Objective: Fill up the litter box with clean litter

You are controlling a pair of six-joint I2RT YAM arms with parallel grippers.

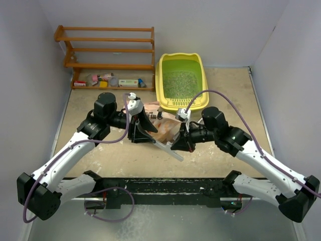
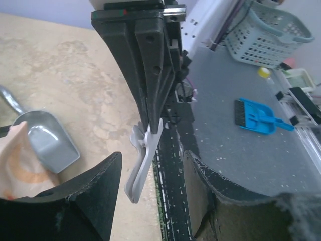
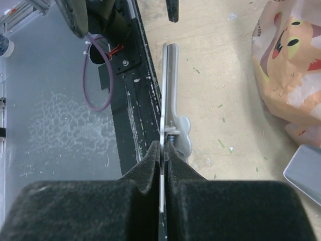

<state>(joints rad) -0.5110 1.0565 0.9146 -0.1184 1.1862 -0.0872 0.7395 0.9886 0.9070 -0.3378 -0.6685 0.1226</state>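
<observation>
At the far edge of the bench (image 1: pixel 230 95), close to the back wall and just right of the wooden shelf rack (image 1: pixel 108 50), sits the litter box (image 1: pixel 159 83). It is a yellow rectangular tray with rounded corners and a green inner basin. Its long axis runs near to far, and the slotted lip (image 1: pixel 181 103) at the near short end points toward the arms. Clean litter (image 1: pixel 179 84) lies in the basin as a loose grey-white gritty patch over the middle of the floor, with bare green showing along the walls.

Just in front of the lip lies a crinkled pink-tan printed bag (image 1: pixel 168 131), touching or nearly touching the tray; which cannot be told. A grey scoop (image 2: pixel 47 138) rests on the bench beside the bag.

Right tool (image 3: pixel 161 160): pads pressed together, clamped partway along a long grey-white clip (image 3: pixel 170 85). The clip's spring hinge sits just beyond the pads and its bar runs away from them.

Left tool (image 2: pixel 152 155): fingers (image 2: pixel 95 196) stand apart on either side of one end of the clip — whether either one touches it cannot be told.

Both tools meet over the near side of the bag.
</observation>
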